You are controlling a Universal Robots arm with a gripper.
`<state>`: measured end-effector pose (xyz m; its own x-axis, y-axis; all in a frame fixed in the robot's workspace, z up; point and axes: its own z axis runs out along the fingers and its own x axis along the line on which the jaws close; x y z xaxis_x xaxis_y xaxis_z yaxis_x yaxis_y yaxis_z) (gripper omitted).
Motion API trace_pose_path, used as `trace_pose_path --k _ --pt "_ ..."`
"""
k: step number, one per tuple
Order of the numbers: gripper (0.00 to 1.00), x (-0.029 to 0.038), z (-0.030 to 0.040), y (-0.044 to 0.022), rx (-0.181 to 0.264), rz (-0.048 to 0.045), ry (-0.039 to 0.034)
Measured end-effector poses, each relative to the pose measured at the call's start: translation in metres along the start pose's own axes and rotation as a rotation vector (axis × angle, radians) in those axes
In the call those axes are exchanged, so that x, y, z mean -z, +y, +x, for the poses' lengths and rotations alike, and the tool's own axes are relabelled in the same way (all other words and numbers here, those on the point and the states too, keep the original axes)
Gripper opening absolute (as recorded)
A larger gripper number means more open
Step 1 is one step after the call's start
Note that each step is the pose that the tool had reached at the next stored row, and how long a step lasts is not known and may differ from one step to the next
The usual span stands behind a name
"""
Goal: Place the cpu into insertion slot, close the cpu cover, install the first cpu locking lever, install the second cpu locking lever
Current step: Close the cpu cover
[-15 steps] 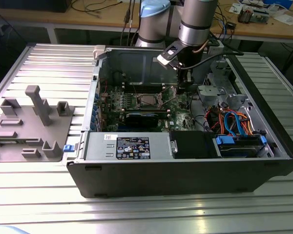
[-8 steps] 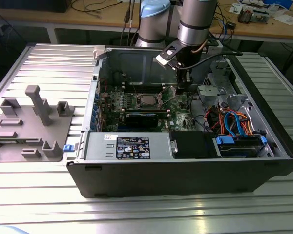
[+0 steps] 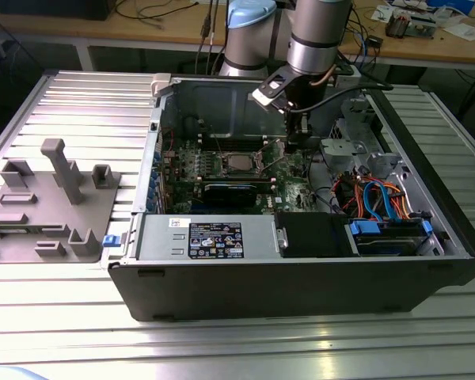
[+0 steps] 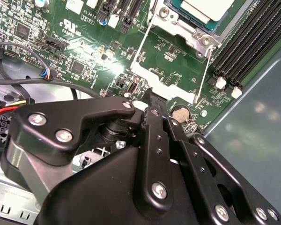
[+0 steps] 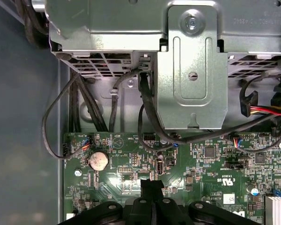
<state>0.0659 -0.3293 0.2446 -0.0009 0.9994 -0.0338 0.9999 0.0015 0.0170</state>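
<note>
Arm pointing straight down inside the open PC case
Gripper fingers pinched together on nothing, tip near the motherboard. The cpu sits uncovered, mostly cut off in the second wrist view.

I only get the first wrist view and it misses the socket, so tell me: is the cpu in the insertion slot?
Observer: Yes. In the exterior view the cpu lies in the insertion slot.
Operator: Is it covered?
Observer: In the second wrist view the cpu cover stands open.
Operator: Where am I relative to it?
Observer: The gripper hangs just to the exterior view's right of the slot.
</note>
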Motion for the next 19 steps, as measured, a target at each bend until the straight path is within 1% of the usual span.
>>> trace_pose_path --k 7,19 --pt "0.11 0.0001 0.0 -0.005 0.0 0.0 0.0001" --pt "0.11 0.0001 0.0 -0.0075 0.0 -0.0001 0.0001"
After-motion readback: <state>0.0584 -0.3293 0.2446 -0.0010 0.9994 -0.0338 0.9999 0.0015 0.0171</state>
